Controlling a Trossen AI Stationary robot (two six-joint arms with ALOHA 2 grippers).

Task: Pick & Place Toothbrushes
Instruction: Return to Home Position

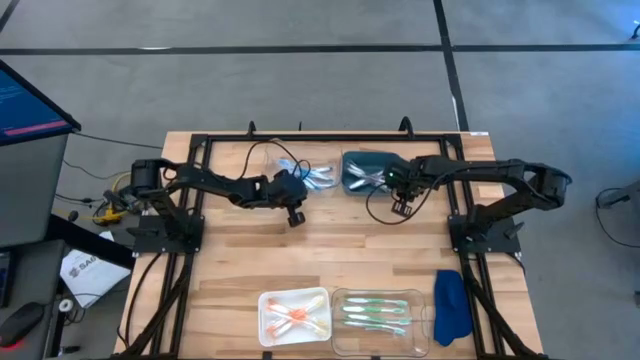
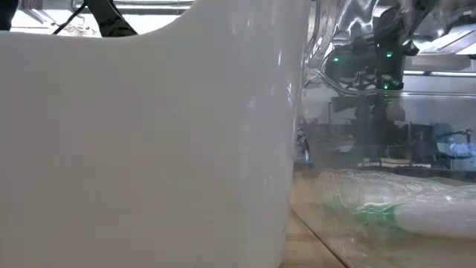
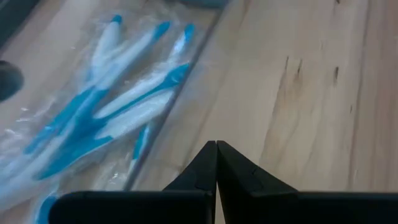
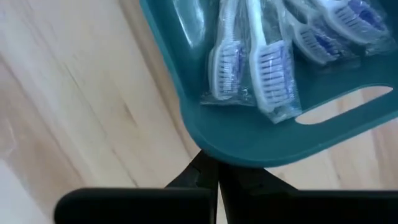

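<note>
Nearest the left wrist camera, the left gripper (image 3: 216, 144) was fully closed, fingertips touching, holding nothing, over bare table (image 3: 311, 93) just beside the clear bin (image 1: 262, 158) of blue toothbrushes (image 3: 124, 106). The right gripper (image 4: 217, 155) was likewise closed and empty, just beside the rim of the teal bin (image 4: 261, 140) containing white-and-purple toothbrushes (image 4: 267, 62). At the opposite table edge, orange toothbrushes (image 1: 295, 318) lay in a white bin (image 1: 266, 330) and green toothbrushes (image 1: 375, 312) in another clear bin (image 1: 415, 298).

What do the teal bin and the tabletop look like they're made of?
Teal bin: likely moulded plastic, smooth and slightly glossy, with a cut-out handle slot. Tabletop: wood, seemingly joined planks, matte, showing grain streaks and seam lines.
</note>
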